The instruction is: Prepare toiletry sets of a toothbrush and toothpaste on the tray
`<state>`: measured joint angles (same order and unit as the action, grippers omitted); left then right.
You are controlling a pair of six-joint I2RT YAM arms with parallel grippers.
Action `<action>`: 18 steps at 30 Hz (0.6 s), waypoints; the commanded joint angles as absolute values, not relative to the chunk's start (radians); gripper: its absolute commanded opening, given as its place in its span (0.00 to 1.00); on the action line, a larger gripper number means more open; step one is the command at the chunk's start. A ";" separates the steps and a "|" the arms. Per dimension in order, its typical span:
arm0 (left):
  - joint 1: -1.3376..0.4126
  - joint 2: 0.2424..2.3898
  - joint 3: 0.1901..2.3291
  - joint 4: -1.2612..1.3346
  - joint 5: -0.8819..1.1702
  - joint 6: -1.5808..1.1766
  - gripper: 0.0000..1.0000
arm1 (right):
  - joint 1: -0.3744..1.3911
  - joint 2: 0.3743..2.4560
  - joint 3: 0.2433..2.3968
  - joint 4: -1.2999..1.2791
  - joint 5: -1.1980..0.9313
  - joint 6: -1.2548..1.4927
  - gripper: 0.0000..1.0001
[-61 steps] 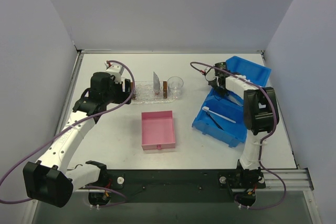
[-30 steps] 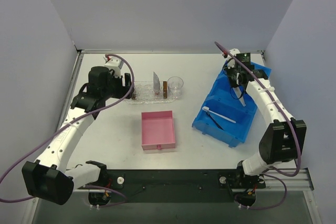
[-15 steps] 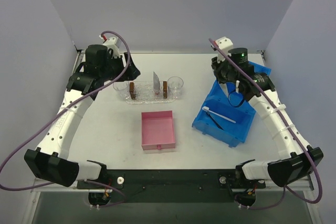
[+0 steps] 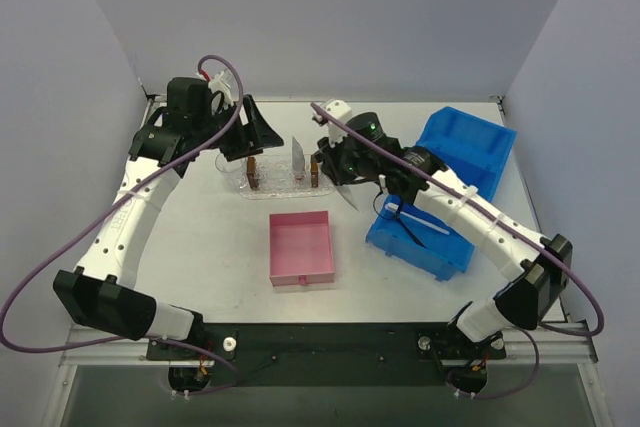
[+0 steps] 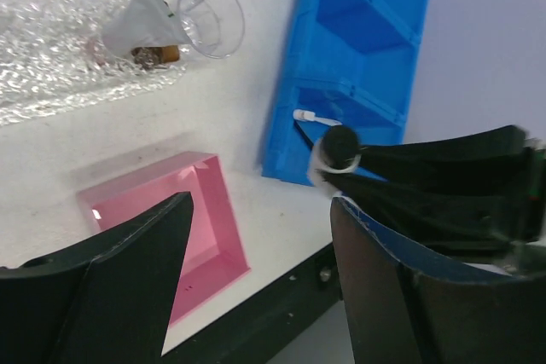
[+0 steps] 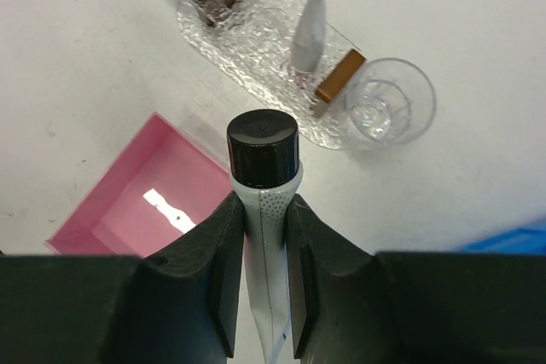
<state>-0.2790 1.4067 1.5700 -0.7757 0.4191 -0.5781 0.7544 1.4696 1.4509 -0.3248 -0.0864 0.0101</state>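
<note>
Nearest us, the pink box sits open, and to its right the blue bin holds a white toothbrush, partly crossed by the right arm. Our right gripper pinches a toothpaste tube just below its black cap; the tube's tail is cut off by the frame. Beyond it, the tray carries a second tube upright beside a brown block, with a clear cup just off its end. Our left gripper hangs wide open and empty near the tray's left end.
</note>
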 commanded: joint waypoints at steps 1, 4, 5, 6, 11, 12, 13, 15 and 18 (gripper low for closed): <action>-0.249 1.422 1.568 -0.736 0.612 -0.750 0.75 | 0.824 1.535 1.525 -0.169 -0.100 0.028 0.00; -0.245 1.422 1.528 -0.721 0.641 -0.772 0.75 | 0.861 1.591 1.568 -0.141 -0.094 0.008 0.00; -0.245 1.422 1.525 -0.719 0.644 -0.773 0.75 | 0.867 1.603 1.594 -0.138 -0.092 -0.023 0.00; -0.245 1.422 1.525 -0.719 0.646 -0.773 0.75 | 0.880 1.623 1.606 -0.138 -0.091 -0.031 0.00; -0.238 1.428 1.491 -0.729 0.655 -0.781 0.75 | 0.908 1.658 1.641 -0.117 -0.075 -0.075 0.00; -0.236 1.428 1.486 -0.733 0.653 -0.782 0.75 | 0.916 1.661 1.649 -0.117 -0.069 -0.090 0.00; -0.232 1.427 1.482 -0.736 0.647 -0.784 0.75 | 0.919 1.663 1.651 -0.117 -0.066 -0.098 0.00; -0.229 1.427 1.482 -0.753 0.637 -0.781 0.75 | 0.925 1.667 1.655 -0.120 -0.058 -0.116 0.00; -0.224 1.425 1.476 -0.753 0.632 -0.782 0.75 | 0.931 1.669 1.652 -0.120 -0.049 -0.129 0.00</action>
